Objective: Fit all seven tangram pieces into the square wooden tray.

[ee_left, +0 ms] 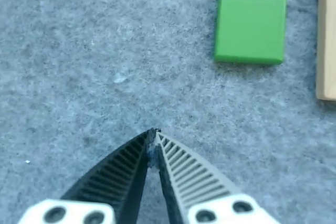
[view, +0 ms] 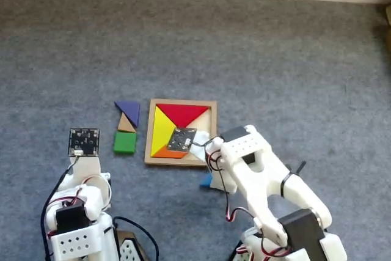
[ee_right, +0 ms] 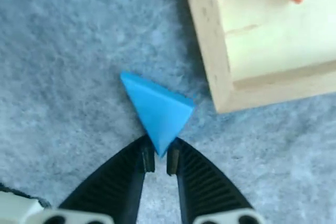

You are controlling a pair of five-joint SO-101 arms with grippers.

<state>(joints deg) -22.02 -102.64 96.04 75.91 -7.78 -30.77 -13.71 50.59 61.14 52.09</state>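
The right gripper (ee_right: pixel 160 161) pinches a tip of the blue triangle (ee_right: pixel 157 109), which lies on the grey mat (ee_right: pixel 63 51) just off the wooden tray (ee_right: pixel 210 51) corner. Next it likely needs lifting into the tray's bare part. The left gripper (ee_left: pixel 153 140) hangs closed.

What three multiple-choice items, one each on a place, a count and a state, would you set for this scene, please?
1. Where does the blue triangle lie?
A. On the carpet by the tray corner
B. Inside it
C. Atop another piece

2. In the high view, how many pieces lie left of the tray?
A. One
B. Three
C. Five

3. How are the left fingers?
A. Wide open
B. Holding a piece
C. Shut, empty

Answers:
1. A, it rests on carpet outside the tray's wall.
2. B, there are the purple piece, tan triangle and green square.
3. C, the tips meet with nothing between.
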